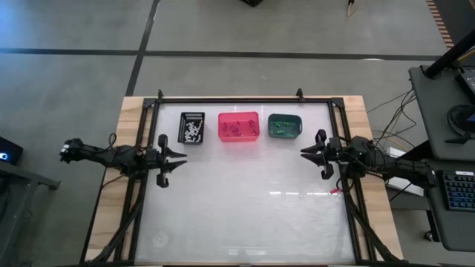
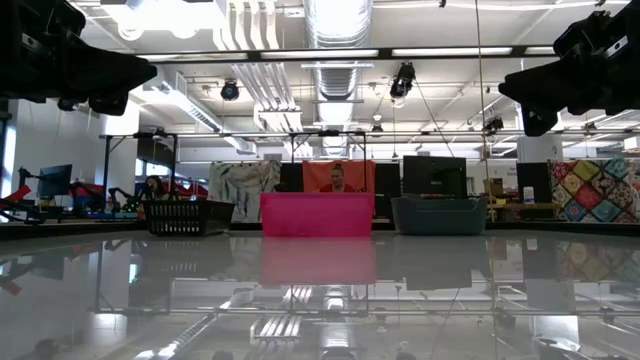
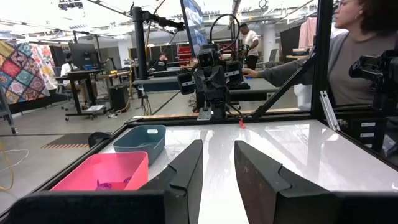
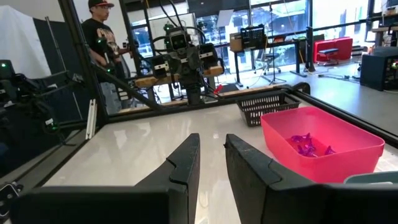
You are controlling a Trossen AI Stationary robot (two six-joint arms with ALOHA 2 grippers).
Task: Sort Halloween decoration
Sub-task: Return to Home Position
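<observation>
The Halloween decoration lies in three bins in a row along the table's far edge. White trinkets (image 1: pixel 194 130) fill the black bin (image 1: pixel 193 127), purple ones (image 4: pixel 308 144) the pink bin (image 1: pixel 238 127), green ones (image 1: pixel 282 130) the teal bin (image 1: pixel 284 125). My left gripper (image 1: pixel 182 157) hovers at the table's left edge, pointing level toward the right. It is mostly shut with nothing between its fingers (image 3: pixel 217 144). My right gripper (image 1: pixel 304 150) hovers at the right edge, pointing left, mostly shut and holding nothing (image 4: pixel 212 137). Both are well clear of the bins.
The glossy white tabletop (image 1: pixel 245 200) is ringed by a black frame (image 1: pixel 245 99). A small red item (image 1: pixel 335 191) lies near the right edge. A person (image 3: pixel 367 56) stands beyond the table's right side and another (image 4: pixel 102 43) beyond its left side.
</observation>
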